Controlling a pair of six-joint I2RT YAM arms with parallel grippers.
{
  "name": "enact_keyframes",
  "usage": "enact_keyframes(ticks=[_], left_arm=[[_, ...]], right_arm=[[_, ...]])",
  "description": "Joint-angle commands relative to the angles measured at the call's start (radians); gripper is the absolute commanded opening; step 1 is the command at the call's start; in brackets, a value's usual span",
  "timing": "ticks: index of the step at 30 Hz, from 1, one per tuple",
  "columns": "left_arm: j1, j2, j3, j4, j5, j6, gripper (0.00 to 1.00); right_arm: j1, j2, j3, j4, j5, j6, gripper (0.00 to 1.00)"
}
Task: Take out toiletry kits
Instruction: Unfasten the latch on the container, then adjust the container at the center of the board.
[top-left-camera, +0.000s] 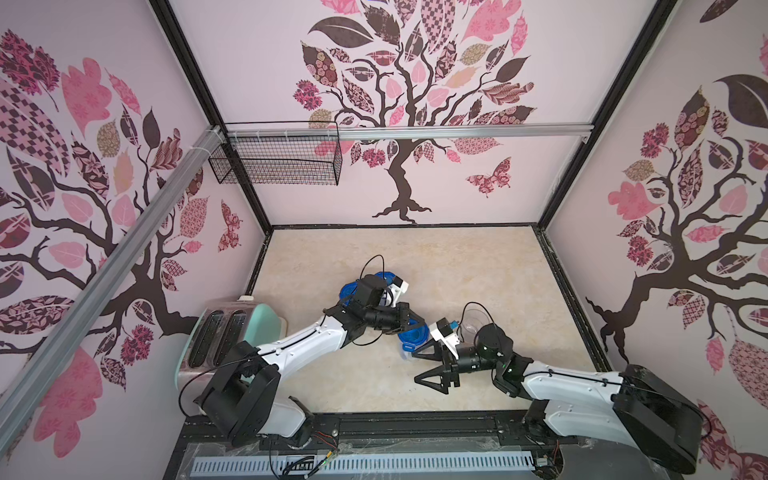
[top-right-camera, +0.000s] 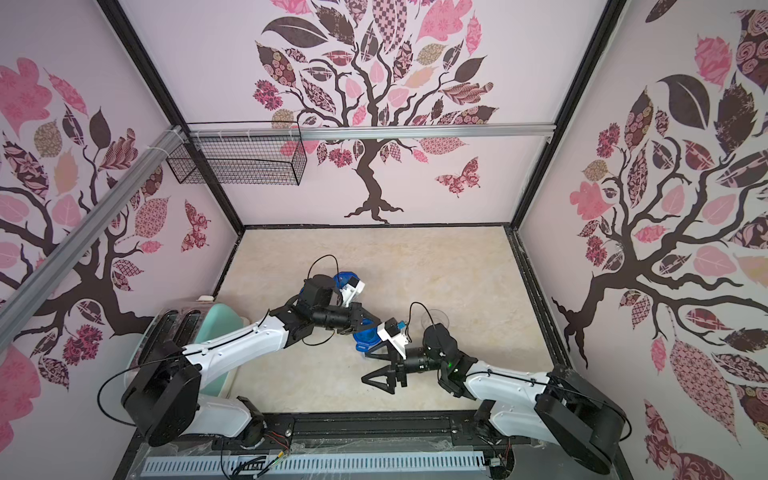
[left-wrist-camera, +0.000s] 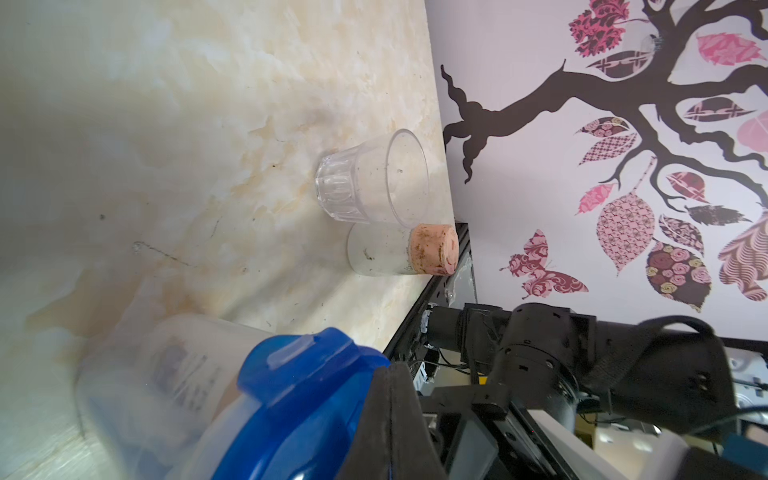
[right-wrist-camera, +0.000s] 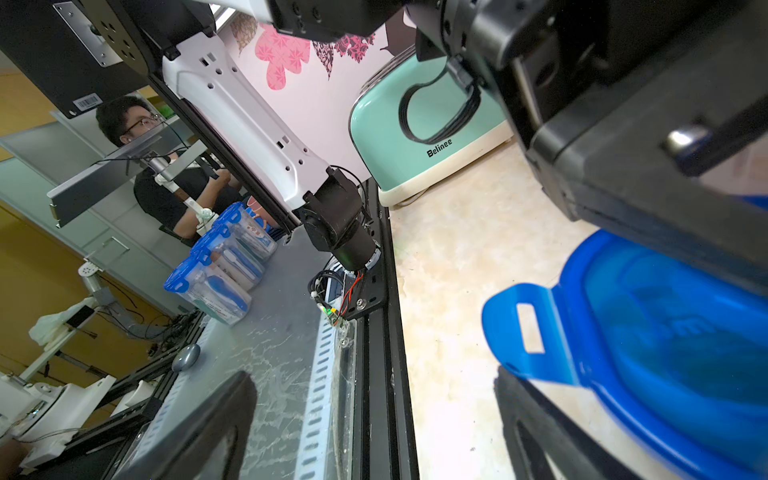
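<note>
Left hand (top-left-camera: 415, 323) pressed together at the blue lid (top-left-camera: 412, 336) of a clear jar (left-wrist-camera: 116, 386) on the table (top-left-camera: 457, 266); toiletry kit (left-wrist-camera: 183, 374) blurred inside. Right hand (top-left-camera: 428, 368) spread wide beside it.

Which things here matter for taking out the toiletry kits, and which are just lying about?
Job: clear plastic jar with blue clip lid, blurred items inside; another blue lid.
Lying about: mint-green toaster, clear glass tumbler, cork-stoppered glass bottle, black wire basket.
</note>
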Motion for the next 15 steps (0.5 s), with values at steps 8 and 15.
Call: enact_keyframes(ticks=[8, 15], left_arm=[[0.000, -0.177, 0.064, -0.254, -0.132, 0.101, 0.16], [0.006, -0.304, -0.005, -0.387, -0.273, 0.104, 0.24]], right_arm=[[-0.002, -0.153, 0.042, -0.221, 0.110, -0.082, 0.94], [-0.071, -0.209, 0.091, -0.380, 0.269, -0.061, 0.94]])
